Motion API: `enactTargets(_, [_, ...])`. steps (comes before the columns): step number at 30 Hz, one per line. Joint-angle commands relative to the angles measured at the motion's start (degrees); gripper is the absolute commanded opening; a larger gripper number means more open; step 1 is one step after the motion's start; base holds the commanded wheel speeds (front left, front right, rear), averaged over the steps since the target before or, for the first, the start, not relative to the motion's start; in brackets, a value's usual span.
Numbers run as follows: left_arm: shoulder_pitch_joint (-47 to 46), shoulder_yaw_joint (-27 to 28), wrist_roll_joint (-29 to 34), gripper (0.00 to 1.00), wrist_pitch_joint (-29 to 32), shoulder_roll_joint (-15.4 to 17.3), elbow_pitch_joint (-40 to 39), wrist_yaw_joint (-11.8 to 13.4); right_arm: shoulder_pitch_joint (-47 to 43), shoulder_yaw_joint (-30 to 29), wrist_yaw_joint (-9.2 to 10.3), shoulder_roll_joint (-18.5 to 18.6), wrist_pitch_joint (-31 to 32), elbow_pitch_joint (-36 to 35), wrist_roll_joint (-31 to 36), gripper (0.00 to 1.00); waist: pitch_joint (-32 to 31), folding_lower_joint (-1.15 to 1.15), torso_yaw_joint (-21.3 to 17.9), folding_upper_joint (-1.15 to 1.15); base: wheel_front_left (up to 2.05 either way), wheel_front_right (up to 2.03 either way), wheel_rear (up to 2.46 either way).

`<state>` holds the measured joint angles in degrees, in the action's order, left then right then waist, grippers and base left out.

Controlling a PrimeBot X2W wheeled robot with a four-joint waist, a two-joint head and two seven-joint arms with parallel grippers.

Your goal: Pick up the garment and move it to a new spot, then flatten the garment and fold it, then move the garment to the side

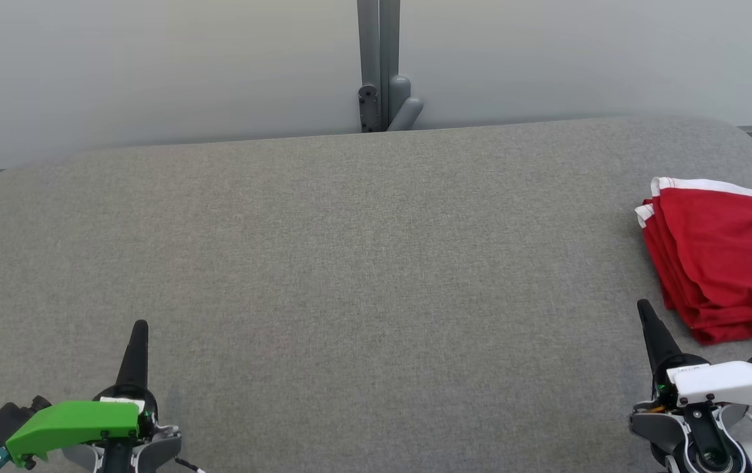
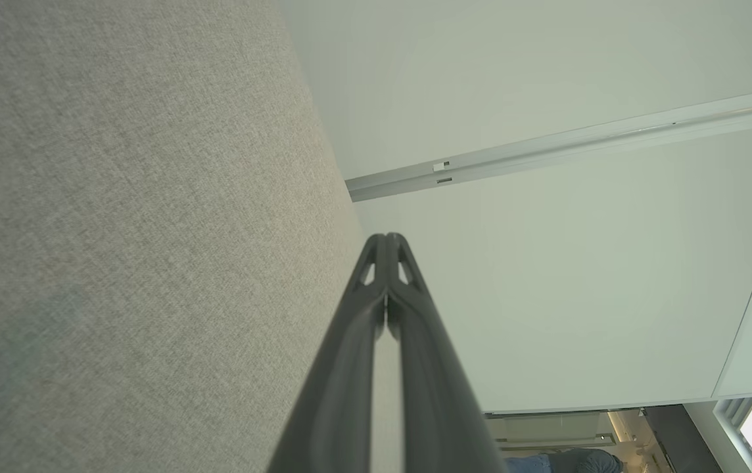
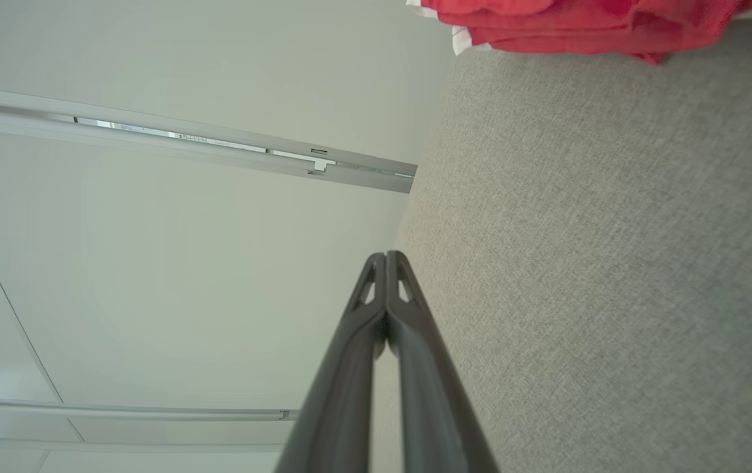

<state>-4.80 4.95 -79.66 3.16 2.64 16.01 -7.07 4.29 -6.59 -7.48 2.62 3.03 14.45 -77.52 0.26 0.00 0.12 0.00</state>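
The garment (image 1: 721,256) is red with white trim and lies folded in a stack at the right edge of the grey padded table (image 1: 363,263). Its lower edge also runs along the top of the right wrist view as the garment (image 3: 580,26). My right gripper (image 1: 644,307) is shut and empty, just below and left of the garment, not touching it; its fingertips (image 3: 386,257) press together. My left gripper (image 1: 141,326) is shut and empty at the lower left of the table, far from the garment, fingertips (image 2: 387,238) closed.
A grey post (image 1: 379,66) with a bracket stands behind the table's far edge against a pale wall. The table's rounded corners show at back left and back right. A wide stretch of grey fabric lies between the two grippers.
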Motion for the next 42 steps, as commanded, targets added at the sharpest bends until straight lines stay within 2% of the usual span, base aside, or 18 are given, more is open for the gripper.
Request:
enactTargets(1, [-1.3,0.2,-1.6,0.0,0.4,0.3,-0.5,-0.3,1.0,-0.2,-0.03,0.4,0.5,-0.5,-1.5,0.0,0.0,0.0,0.0,0.0,0.0,0.0,0.0])
enactTargets(28, [-2.5,1.5,-12.4,0.0,3.4,0.4,-1.3,-0.6,2.2,-0.4,-0.02,0.4,3.5,-0.4,-14.3,0.0,-0.1,0.0,-0.1,0.0,0.0,0.0,0.0])
enactTargets(42, [-2.6,1.5,-12.8,0.0,3.7,0.4,-1.3,-0.6,2.3,-0.4,-0.02,0.4,3.7,-0.4,-15.0,0.0,-0.1,0.0,-0.1,0.0,0.0,0.0,0.0])
